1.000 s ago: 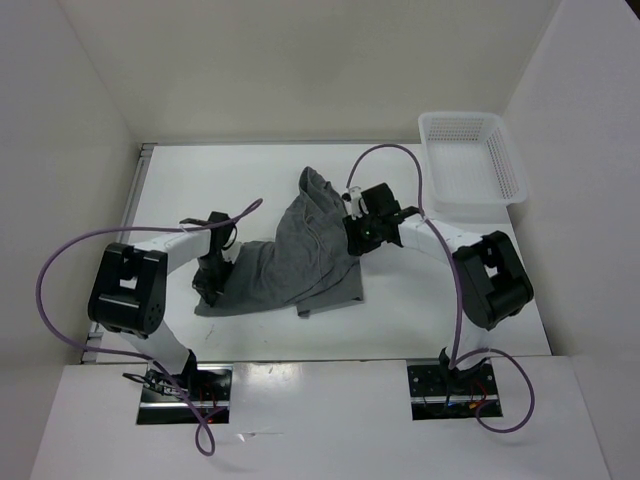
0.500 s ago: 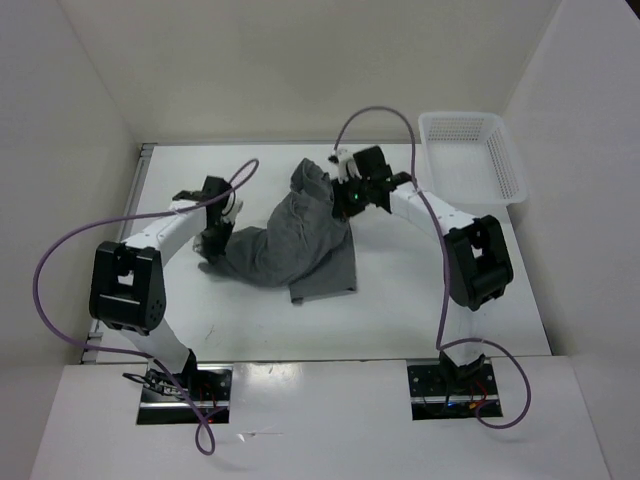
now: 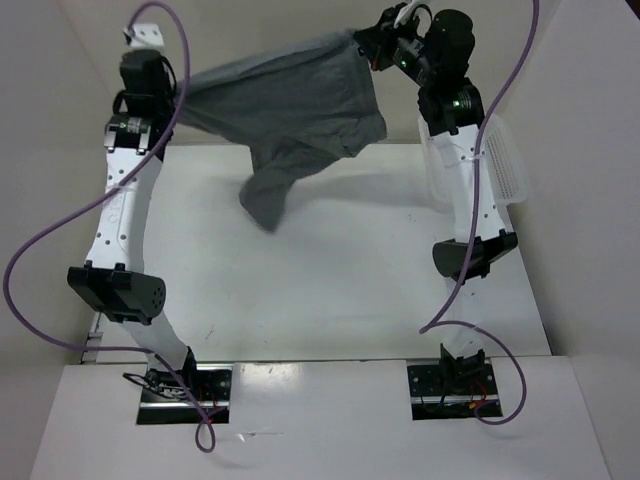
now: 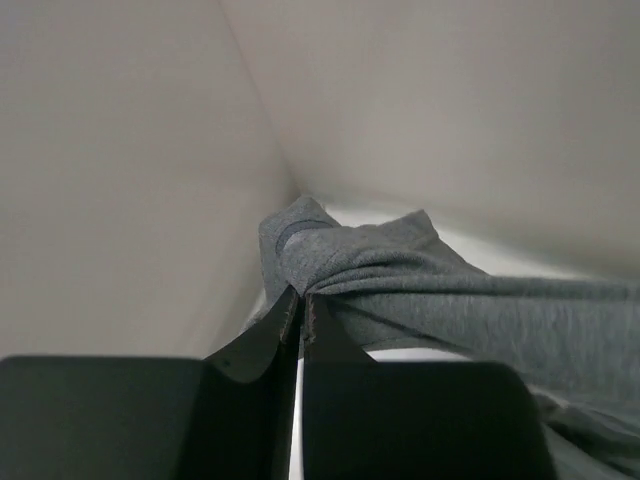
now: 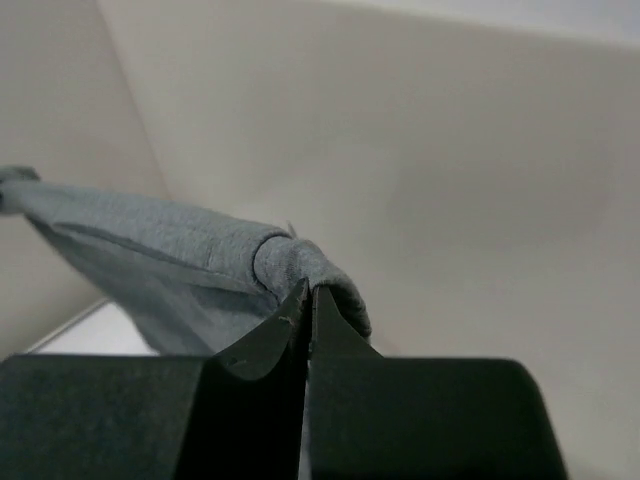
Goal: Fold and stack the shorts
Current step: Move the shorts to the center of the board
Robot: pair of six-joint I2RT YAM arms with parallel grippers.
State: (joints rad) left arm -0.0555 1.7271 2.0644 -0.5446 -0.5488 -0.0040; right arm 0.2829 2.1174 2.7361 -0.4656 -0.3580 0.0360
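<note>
The grey shorts hang stretched in the air high above the table, held between both arms. My left gripper is shut on the shorts' left corner; in the left wrist view the fabric bunches at the closed tips. My right gripper is shut on the right corner; in the right wrist view a rolled edge of the shorts is pinched at the tips. One leg droops toward the table. The drawstring is not visible.
A white mesh basket stands at the table's right rear, partly behind the right arm. The white table lies below, boxed in by pale walls on the left, back and right.
Both arms have lifted high and spread apart, raising the shorts off the table from a crumpled heap into a stretched hanging sheet.
</note>
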